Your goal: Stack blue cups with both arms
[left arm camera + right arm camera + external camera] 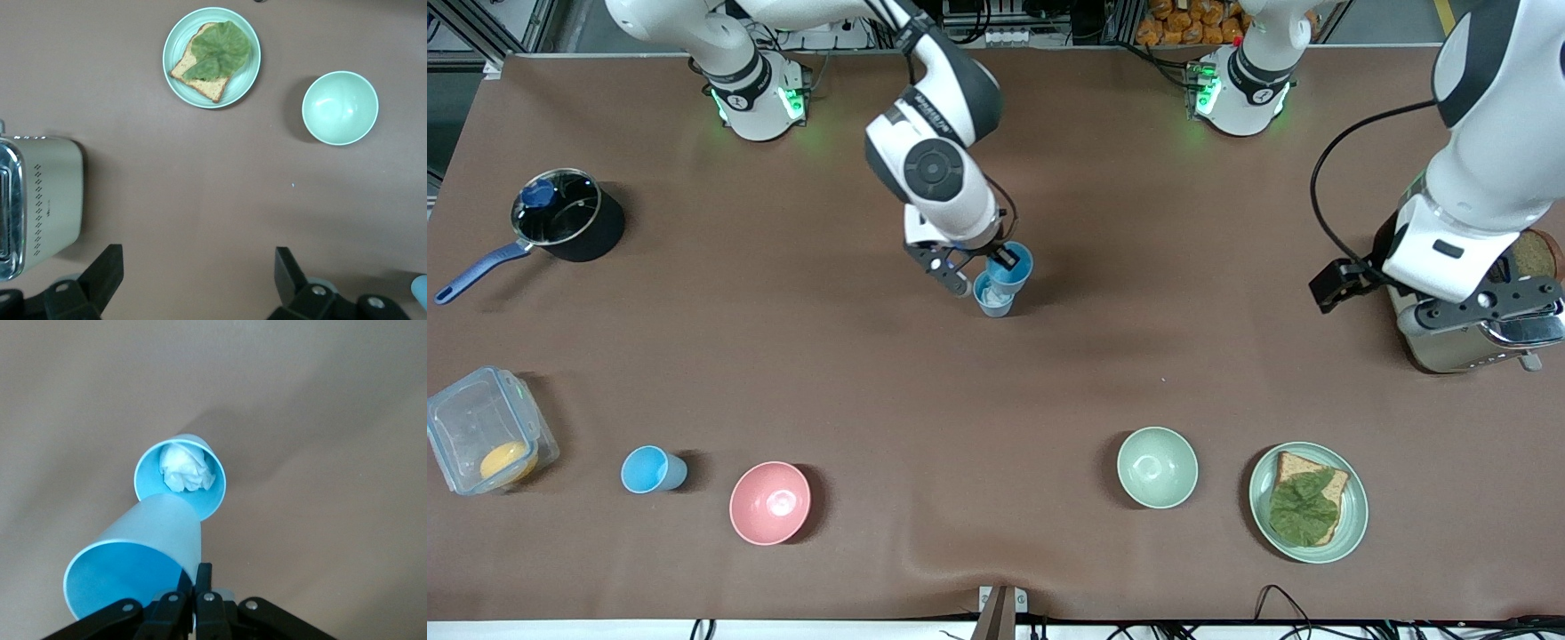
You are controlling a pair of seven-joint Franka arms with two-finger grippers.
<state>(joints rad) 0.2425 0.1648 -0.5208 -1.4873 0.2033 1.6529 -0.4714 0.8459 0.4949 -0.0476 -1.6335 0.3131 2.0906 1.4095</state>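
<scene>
My right gripper (1003, 260) (200, 577) is over the middle of the table, shut on the rim of one pale-blue cup (1014, 274) (133, 567). It holds that cup tilted, with its base at the mouth of the second blue cup (993, 302) (215, 499). The second cup stands upright on the table with crumpled white paper (185, 470) inside it. My left gripper (1436, 300) (197, 267) is open and empty. It is moving high above the table beside the toaster (1449, 351) (47, 200).
A brighter sky-blue cup (649, 469), a pink bowl (769, 502), a green bowl (1156, 467) (340, 107) and a plate (1356, 507) (173, 47) with bread and lettuce stand near the front camera. A pot (560, 213) and a clear container (485, 440) are at the right arm's end.
</scene>
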